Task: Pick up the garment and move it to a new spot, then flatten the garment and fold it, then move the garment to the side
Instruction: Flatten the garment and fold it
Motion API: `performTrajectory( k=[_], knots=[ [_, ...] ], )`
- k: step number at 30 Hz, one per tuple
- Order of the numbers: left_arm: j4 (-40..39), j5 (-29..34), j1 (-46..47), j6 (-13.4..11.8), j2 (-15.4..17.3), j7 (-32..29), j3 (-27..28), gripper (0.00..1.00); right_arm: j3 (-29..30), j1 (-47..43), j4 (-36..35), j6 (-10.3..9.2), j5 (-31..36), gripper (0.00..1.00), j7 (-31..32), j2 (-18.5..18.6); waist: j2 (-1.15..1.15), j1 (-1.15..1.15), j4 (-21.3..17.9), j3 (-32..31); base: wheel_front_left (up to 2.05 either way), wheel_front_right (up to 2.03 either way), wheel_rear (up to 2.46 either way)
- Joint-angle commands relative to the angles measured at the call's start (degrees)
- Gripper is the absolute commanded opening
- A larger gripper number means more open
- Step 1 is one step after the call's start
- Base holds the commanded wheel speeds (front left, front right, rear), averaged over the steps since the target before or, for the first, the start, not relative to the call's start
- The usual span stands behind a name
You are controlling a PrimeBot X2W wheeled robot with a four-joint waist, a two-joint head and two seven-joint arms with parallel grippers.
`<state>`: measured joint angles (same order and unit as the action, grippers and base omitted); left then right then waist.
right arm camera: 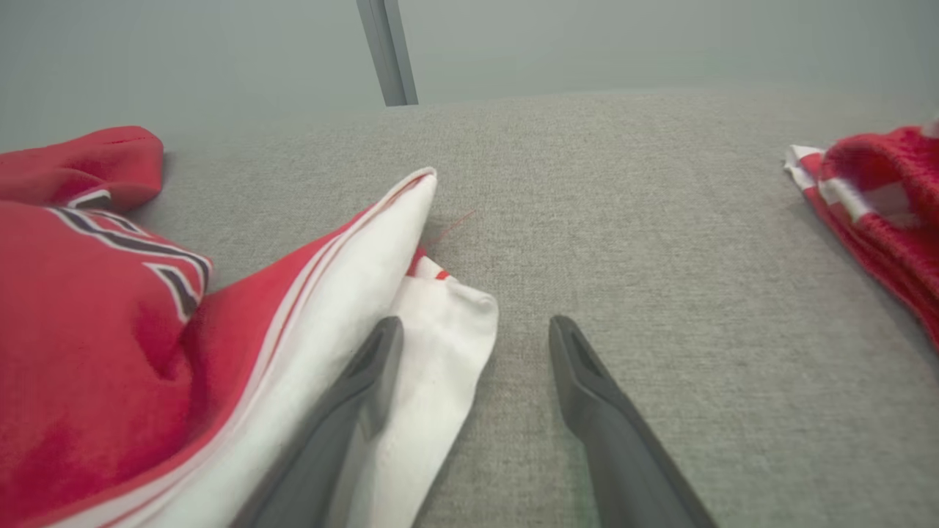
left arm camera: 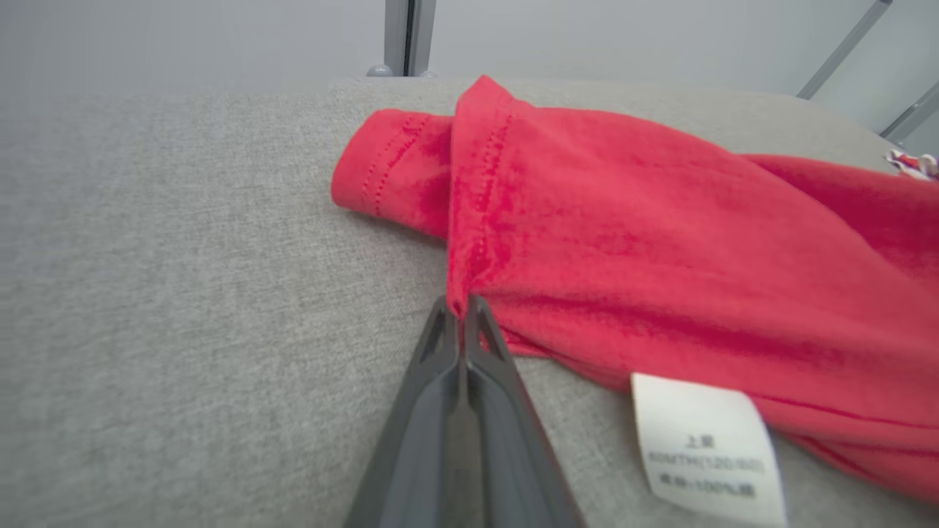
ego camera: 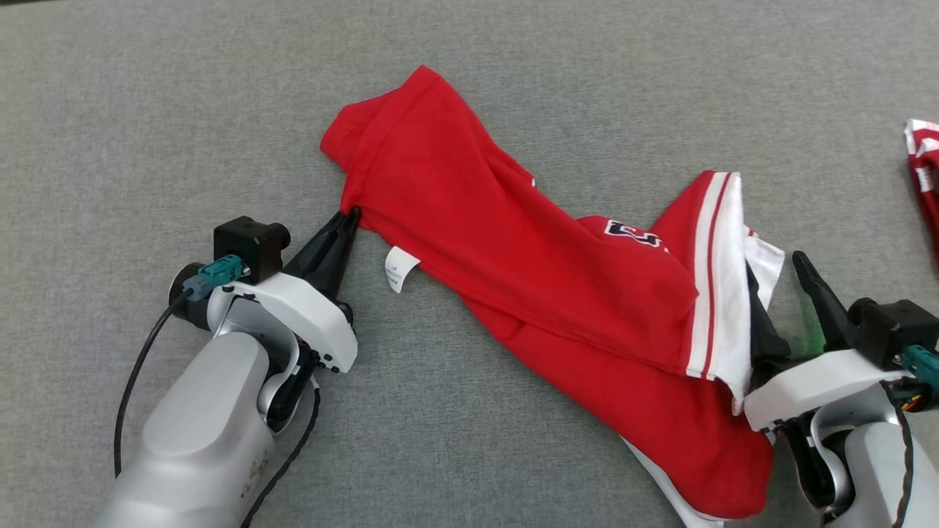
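Observation:
A red garment [ego camera: 513,249] with white striped trim lies crumpled and stretched diagonally across the grey table. My left gripper [ego camera: 351,214] is shut on the garment's red hem at its left edge, seen close in the left wrist view [left arm camera: 461,306]. A white care label [left arm camera: 704,447] hangs near it. My right gripper [ego camera: 774,268] stands open at the garment's white trimmed end [right arm camera: 411,293]. One of its fingers [right arm camera: 367,367] rests against the white cloth, and the other finger [right arm camera: 579,359] is over bare table.
A second red and white cloth [ego camera: 926,176] lies at the table's far right edge, also in the right wrist view [right arm camera: 873,205]. The grey fabric table top [ego camera: 220,110] spreads around the garment. A metal post [left arm camera: 407,37] stands behind the table.

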<state>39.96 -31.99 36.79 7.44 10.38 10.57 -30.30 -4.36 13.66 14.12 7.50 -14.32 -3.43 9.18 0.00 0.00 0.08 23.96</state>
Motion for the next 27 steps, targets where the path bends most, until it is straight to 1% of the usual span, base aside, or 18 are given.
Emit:
performTrajectory(
  k=[1,3,7,11,14,17,21,24,25,27],
  knots=[
    [1.0,-0.5,-0.2,0.1,0.8,0.3,-0.5,0.00,-0.7,1.1,1.0,-0.03,-0.7,0.49,0.1,0.7,0.00,0.00,0.8,0.5,0.00,0.00,0.00],
    [1.1,-0.9,-0.2,0.0,1.0,0.9,-0.9,0.00,-1.4,1.9,1.8,-0.03,-1.5,0.00,0.0,1.0,0.00,0.00,0.9,0.6,0.00,0.00,0.00],
    [0.1,-1.1,-0.8,-0.2,1.8,2.9,0.0,0.00,-1.8,1.8,1.2,-0.03,-1.0,0.00,-1.6,2.0,0.00,0.00,0.8,0.4,0.00,0.00,0.00],
    [-4.5,-1.1,-2.4,-2.2,3.1,4.3,2.9,0.00,-0.4,0.2,-2.0,-0.03,-0.7,0.00,-3.8,2.1,0.00,0.00,0.3,-0.9,0.00,0.00,0.00],
    [-10.8,-0.3,-4.6,-4.1,4.8,4.6,5.3,0.00,1.3,-0.5,-6.3,-0.03,0.0,0.00,-4.6,2.2,0.00,0.00,0.0,-2.4,0.00,0.00,0.00],
    [-19.1,0.6,-6.8,-6.0,6.7,4.7,8.0,0.00,2.8,-0.4,-11.1,-0.03,0.3,0.00,-3.7,2.4,0.00,0.00,-0.4,-4.2,0.00,0.00,0.00],
    [-30.2,1.7,-9.1,-8.3,8.9,4.6,10.8,0.00,4.8,1.8,-18.1,-0.03,1.1,0.00,-2.1,3.4,0.00,0.00,-0.6,-7.0,0.00,0.00,0.00],
    [-36.9,2.3,-7.8,-9.5,9.8,3.8,11.4,0.00,6.6,3.9,-23.2,-0.03,2.0,0.00,-0.4,5.1,0.00,0.00,0.3,-9.3,0.00,0.00,0.00],
    [-36.9,2.3,-7.8,-9.5,9.8,3.8,11.4,0.00,6.6,3.9,-23.2,-0.03,2.0,0.00,-0.4,5.1,0.00,0.00,0.3,-9.3,0.00,0.00,0.00],
    [-40.3,3.1,-5.8,-10.3,10.4,2.6,11.6,0.00,7.3,6.2,-26.7,-0.03,2.5,0.00,0.7,6.3,0.00,0.00,0.6,-10.9,0.00,0.00,0.00]
  ],
)
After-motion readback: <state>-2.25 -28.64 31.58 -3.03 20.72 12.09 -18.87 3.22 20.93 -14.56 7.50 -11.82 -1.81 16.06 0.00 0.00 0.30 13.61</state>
